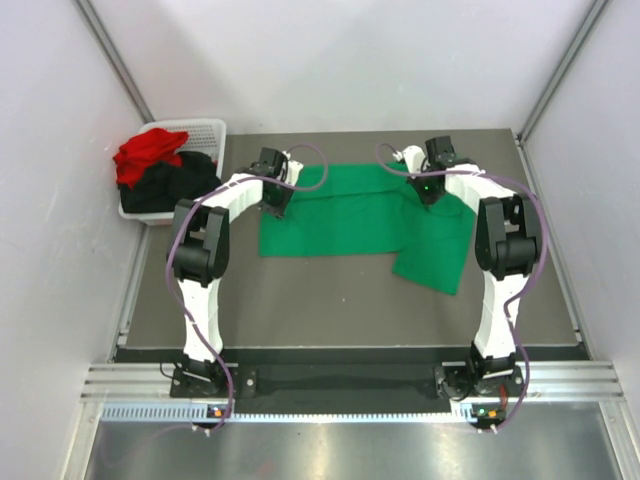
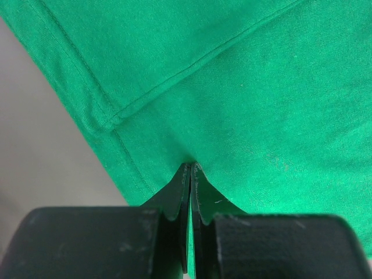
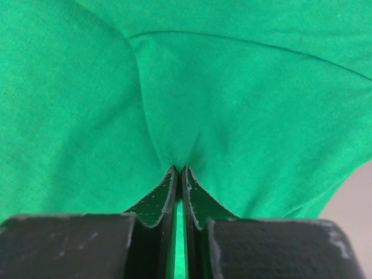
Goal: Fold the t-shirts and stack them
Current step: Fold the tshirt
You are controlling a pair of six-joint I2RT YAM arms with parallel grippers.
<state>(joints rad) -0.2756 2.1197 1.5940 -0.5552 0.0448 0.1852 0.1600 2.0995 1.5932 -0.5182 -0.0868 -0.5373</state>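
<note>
A bright green t-shirt (image 1: 350, 215) lies spread on the dark mat in the top view, with one flap hanging toward the front right. My left gripper (image 1: 277, 200) is shut on the shirt's left part; in the left wrist view (image 2: 191, 167) green cloth (image 2: 244, 87) is pinched between the fingertips beside a hemmed edge. My right gripper (image 1: 432, 190) is shut on the shirt's right upper part; in the right wrist view (image 3: 178, 170) cloth (image 3: 232, 99) is drawn into a fold at the tips. A red t-shirt (image 1: 148, 152) and a black t-shirt (image 1: 180, 182) lie crumpled in the white basket (image 1: 205, 130).
The basket stands at the mat's far left corner, against the left wall. The dark mat (image 1: 330, 310) stretches in front of the shirt to the near rail. White walls with grey posts close in the back and both sides.
</note>
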